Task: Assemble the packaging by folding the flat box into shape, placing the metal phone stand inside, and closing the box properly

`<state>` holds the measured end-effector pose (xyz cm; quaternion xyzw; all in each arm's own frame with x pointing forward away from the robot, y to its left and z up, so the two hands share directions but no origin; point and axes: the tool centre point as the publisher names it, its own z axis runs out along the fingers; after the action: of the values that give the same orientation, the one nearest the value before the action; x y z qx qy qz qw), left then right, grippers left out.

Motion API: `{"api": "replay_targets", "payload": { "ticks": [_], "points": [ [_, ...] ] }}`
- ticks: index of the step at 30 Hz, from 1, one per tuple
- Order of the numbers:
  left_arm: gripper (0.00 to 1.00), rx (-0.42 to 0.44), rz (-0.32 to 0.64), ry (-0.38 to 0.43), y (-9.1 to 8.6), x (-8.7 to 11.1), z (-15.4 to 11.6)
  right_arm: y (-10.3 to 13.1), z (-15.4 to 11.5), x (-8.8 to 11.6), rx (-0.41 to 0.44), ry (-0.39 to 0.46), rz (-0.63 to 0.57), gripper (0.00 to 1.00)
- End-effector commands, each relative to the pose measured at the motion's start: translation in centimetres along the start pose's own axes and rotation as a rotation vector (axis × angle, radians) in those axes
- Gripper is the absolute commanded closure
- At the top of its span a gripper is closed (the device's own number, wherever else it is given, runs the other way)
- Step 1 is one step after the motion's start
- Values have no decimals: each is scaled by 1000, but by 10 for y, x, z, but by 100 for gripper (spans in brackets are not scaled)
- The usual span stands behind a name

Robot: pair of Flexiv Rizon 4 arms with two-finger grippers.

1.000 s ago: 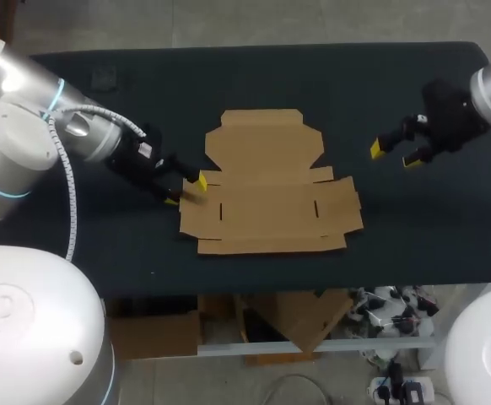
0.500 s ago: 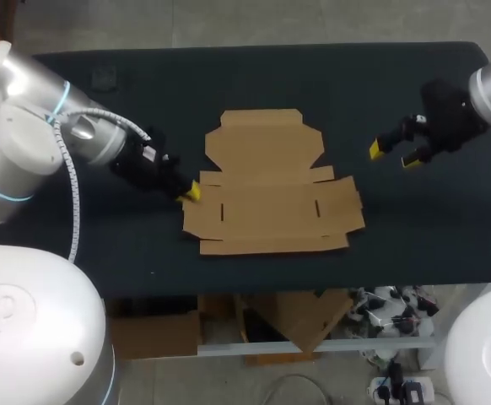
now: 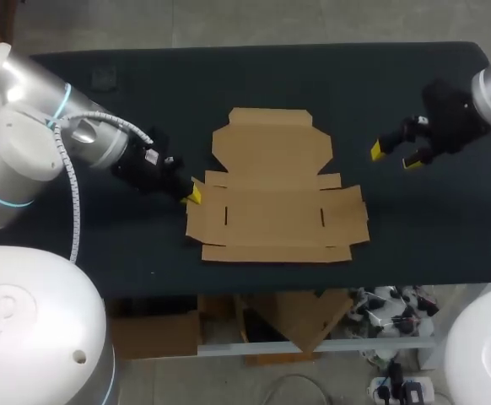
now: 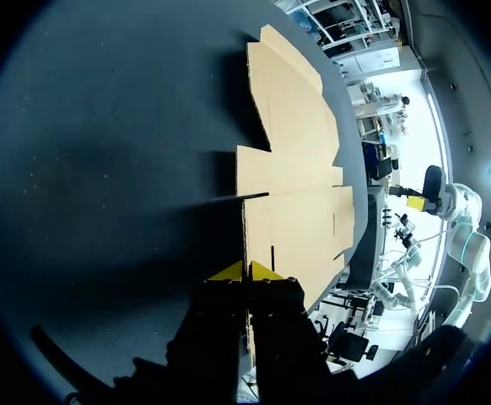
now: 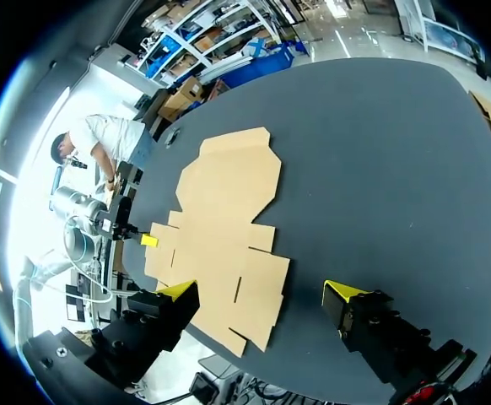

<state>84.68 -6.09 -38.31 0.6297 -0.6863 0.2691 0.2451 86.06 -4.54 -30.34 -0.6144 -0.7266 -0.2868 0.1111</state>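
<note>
Mostly flat tan cardboard box (image 3: pixel 275 190), slotted, flaps splayed outward.

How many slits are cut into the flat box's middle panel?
2. One slit sits near the end by the left gripper, the other near the opposite end of the flat box. None seem hidden.
</note>
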Motion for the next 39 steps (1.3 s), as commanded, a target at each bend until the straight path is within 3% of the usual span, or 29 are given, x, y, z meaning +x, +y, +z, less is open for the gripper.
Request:
{"api": "replay_targets", "payload": {
  "ticks": [1, 15, 31, 32, 35, 39],
  "points": [
    [100, 4, -5, 0, 3, 1, 1, -1, -2, 0, 1, 3, -1, 0],
    [100, 48, -61, 16, -6, -4, 6, 0, 0, 0, 8, 3, -1, 0],
    [100, 39, -48, 23, -8, -2, 7, 2, 2, -1, 13, 3, 2, 0],
    [81, 38, -47, 23, -8, -2, 7, 2, 2, -2, 13, 2, 3, 0],
    [0, 36, -44, 21, -8, -1, 6, 2, 2, -2, 12, 2, 4, 0],
    [0, 50, -32, 7, -10, -2, -3, 2, 1, -2, 11, 1, 7, 0]
  ]
}}
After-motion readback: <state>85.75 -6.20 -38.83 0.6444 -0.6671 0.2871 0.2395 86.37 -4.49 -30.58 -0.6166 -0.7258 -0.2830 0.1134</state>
